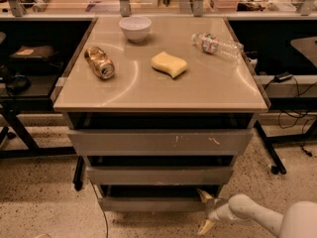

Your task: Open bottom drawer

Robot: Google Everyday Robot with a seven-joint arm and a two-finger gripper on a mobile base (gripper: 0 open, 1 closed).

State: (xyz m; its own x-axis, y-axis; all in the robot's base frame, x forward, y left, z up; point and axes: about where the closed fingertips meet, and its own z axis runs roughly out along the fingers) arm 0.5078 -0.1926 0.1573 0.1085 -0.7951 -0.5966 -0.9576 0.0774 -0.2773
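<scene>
The bottom drawer [153,203] is the lowest and narrowest of three grey handleless drawers under the beige table; its plain front stands a little out from the cabinet. My gripper [205,211] is low at the drawer's right end, on a white arm reaching in from the lower right. Its yellowish fingers [204,196] are spread apart, one at the drawer's top right corner and one below the front panel. It holds nothing.
The middle drawer [158,175] and the top scratched drawer [161,142] sit above. On the table top [218,90] lie a can [99,62], a white bowl [135,28], a yellow sponge [169,64] and a plastic bottle [216,45]. Speckled floor lies around; desks and cables stand at both sides.
</scene>
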